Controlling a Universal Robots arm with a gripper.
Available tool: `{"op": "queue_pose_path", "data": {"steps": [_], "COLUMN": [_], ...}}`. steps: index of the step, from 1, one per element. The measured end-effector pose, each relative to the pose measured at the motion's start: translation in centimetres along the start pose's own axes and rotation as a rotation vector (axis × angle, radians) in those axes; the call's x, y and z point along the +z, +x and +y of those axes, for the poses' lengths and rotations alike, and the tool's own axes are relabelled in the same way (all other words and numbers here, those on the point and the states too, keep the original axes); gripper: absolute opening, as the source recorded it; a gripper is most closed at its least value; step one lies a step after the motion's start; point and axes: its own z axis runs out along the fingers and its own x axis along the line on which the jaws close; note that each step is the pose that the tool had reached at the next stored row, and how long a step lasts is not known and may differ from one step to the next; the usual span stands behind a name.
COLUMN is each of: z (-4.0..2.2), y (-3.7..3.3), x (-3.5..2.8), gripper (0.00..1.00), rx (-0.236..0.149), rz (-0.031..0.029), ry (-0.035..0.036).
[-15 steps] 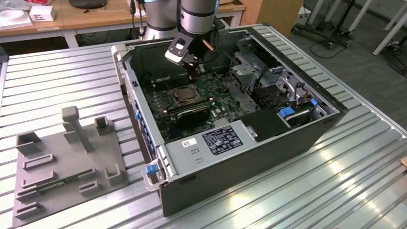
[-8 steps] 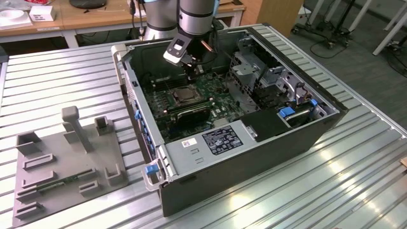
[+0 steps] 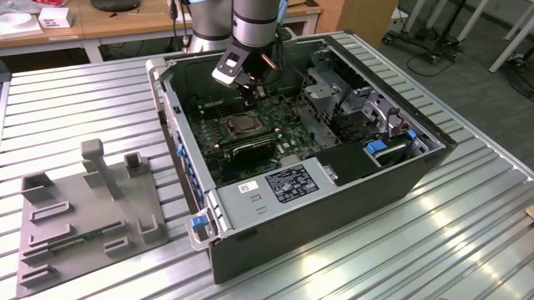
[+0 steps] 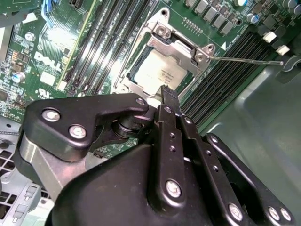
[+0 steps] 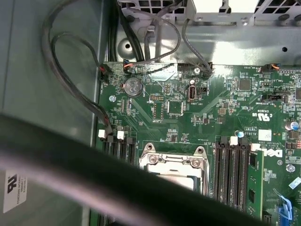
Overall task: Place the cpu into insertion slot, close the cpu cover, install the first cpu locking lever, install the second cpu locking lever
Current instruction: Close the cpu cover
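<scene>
Table (image 3: 59, 106) slats at the exterior view's left carry a grey fixture plate (image 3: 84, 225) of upright holders, well apart from the work. Next along stands the open computer case (image 3: 351, 200), with the green motherboard (image 3: 279, 128) lying inside it. On that board sits the insertion slot (image 3: 224, 124). The second wrist view shows the cpu (image 4: 157, 73) already lying in it, pale and flat, with the cpu cover (image 4: 176, 44) folded down around it so the chip shows through the window. Placing and covering therefore look done.

The gripper (image 3: 250, 87) hangs over the board near the slot. In the second wrist view its jaws are drawn together to a narrow tip that holds nothing, close to the cover's edge without clearly touching it. A thin locking lever (image 4: 244, 60) juts from the cover's corner out over the memory slots (image 4: 221, 80) and reads as unlatched, so the first lever seems to be the step in hand. That step, I judge, calls for the tip to bear on the rod and swing it under its catch without scraping the cover. Further right stands the metal drive cage (image 3: 334, 100).
</scene>
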Motion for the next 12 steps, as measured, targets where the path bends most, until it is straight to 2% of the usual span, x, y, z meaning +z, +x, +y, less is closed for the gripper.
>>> {"op": "queue_pose_path", "data": {"steps": [8,12], "z": [-0.04,-0.29], "y": [0.01,0.04], "x": [0.04,0.13], "gripper": [0.11,0.11], "rx": [0.000,0.000], "rz": [0.0001,0.0004], "ry": [0.0000,-0.0003]}}
